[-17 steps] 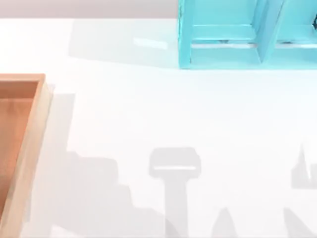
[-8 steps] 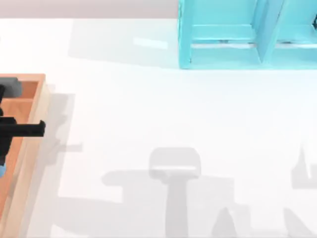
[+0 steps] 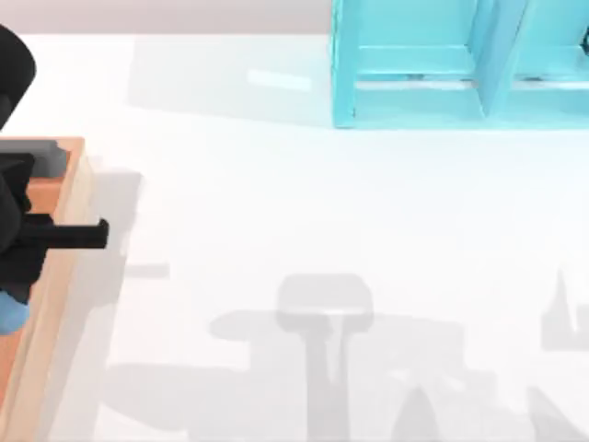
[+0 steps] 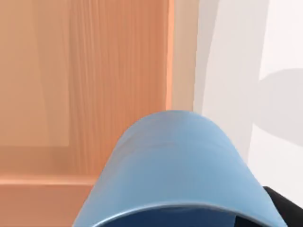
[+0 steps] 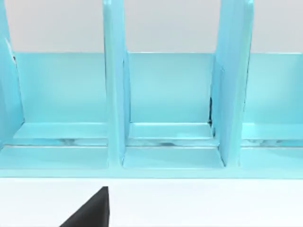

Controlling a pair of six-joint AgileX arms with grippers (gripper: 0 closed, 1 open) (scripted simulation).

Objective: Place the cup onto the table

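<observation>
The blue cup [image 3: 11, 316] hangs over the wooden tray [image 3: 55, 304] at the table's far left, with my black left gripper [image 3: 15, 293] shut on it. In the left wrist view the cup [image 4: 175, 170] sits close, its open mouth toward the camera, above the tray's [image 4: 94, 71] right rim. Just beyond that rim lies the white table [image 4: 279, 38]. A black finger [image 4: 284, 208] shows beside the cup. A black piece of my right gripper [image 5: 90, 213] faces the shelf unit, well away from the cup.
A large turquoise shelf unit [image 3: 460, 64] with open compartments stands at the back right of the table [image 3: 304, 203]. The tray's pale rim [image 3: 78, 212] separates the cup from the white surface. Grey arm shadows fall across the table's front half.
My left arm has come into the top view from the left and moved rightward over the tray with the cup in its grip. Its shadow on the table has shifted right too.
</observation>
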